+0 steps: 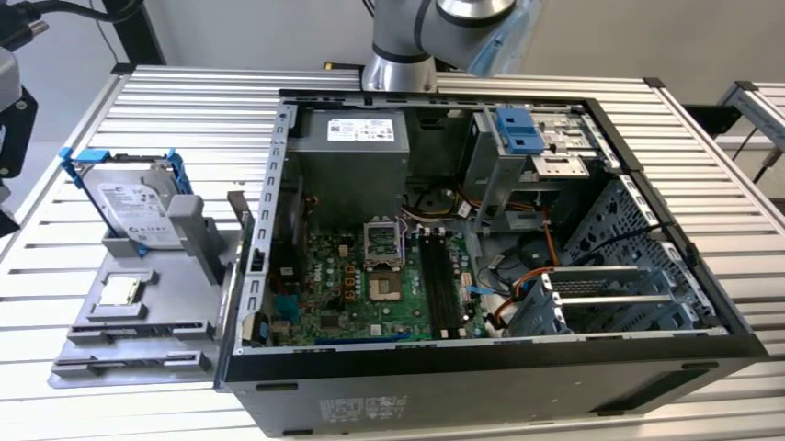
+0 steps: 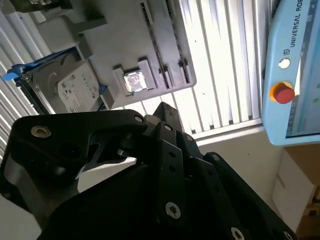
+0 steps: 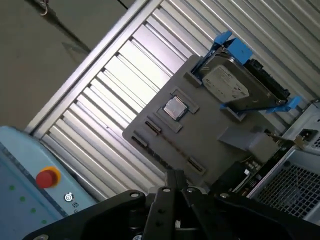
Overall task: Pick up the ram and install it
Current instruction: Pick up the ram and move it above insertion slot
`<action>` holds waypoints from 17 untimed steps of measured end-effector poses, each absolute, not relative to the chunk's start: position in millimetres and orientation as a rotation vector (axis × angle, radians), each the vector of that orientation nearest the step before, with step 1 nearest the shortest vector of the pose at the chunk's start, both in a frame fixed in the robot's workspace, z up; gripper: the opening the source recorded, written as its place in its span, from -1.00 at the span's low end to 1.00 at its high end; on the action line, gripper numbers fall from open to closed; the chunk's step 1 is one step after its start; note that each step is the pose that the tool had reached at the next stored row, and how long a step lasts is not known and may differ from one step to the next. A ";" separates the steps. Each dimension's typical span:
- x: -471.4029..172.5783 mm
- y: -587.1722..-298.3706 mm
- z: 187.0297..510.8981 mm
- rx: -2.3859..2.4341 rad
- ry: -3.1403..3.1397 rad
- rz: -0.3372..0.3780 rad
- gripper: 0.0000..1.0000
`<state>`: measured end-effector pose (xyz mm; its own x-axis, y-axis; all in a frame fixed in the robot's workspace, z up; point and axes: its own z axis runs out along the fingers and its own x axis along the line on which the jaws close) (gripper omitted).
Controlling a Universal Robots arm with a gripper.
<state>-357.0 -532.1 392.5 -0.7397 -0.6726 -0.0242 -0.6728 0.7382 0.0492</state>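
We see the fingers closed together, holding nothing, pointing toward the gray fixture that carries 1 hard drive on the table beside the open computer case.

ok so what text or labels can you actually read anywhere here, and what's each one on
hard drive: white label, print too small to read
power supply: white sticker, print too small to read
teach pendant: only a maker's name along its edge, cut off at the frame, not quoted
motherboard: markings too small to read
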 end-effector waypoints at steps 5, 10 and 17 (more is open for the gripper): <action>-357.0 -532.1 392.5 -1.266 2.871 0.086 -1.00; -357.0 -532.1 392.5 -1.445 2.790 0.086 -1.00; -357.0 -532.1 392.5 -1.636 2.669 0.072 -1.00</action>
